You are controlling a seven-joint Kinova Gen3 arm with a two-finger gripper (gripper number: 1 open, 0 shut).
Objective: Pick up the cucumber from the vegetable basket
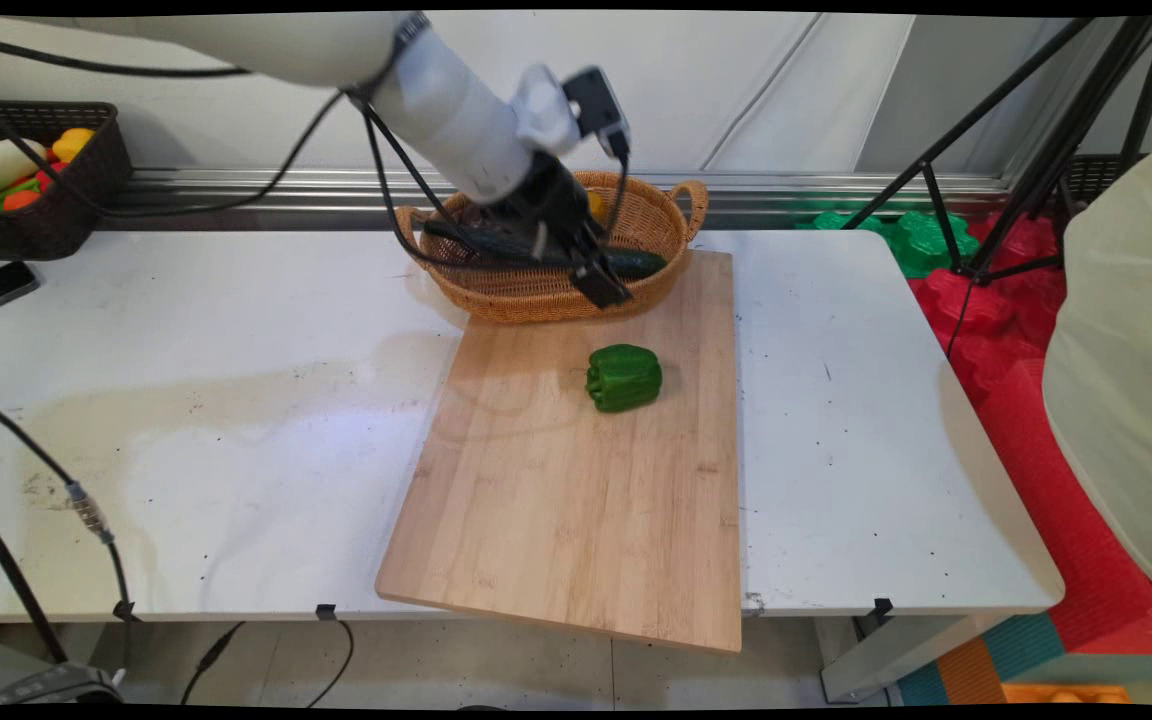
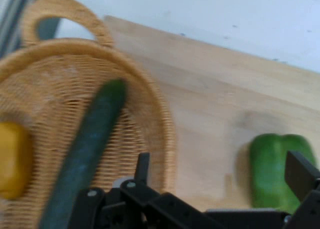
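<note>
A woven basket (image 1: 536, 300) stands at the far end of a wooden cutting board (image 1: 576, 500). A long dark cucumber (image 1: 641, 263) lies across the inside of the basket, with a yellow item (image 2: 12, 159) beside it. My gripper (image 1: 601, 285) hangs open over the basket's front rim, just above the cucumber, holding nothing. In the hand view the gripper (image 2: 220, 164) spans from the basket (image 2: 150, 119) edge to a green bell pepper (image 2: 272, 169). That pepper (image 1: 624, 377) sits on the board a little in front of the basket.
A dark basket (image 1: 86, 190) of toy vegetables sits at the table's far left. A black tripod (image 1: 1016, 170) stands beyond the table's right end over red and green floor mats. Black cables hang from the arm and trail at the left.
</note>
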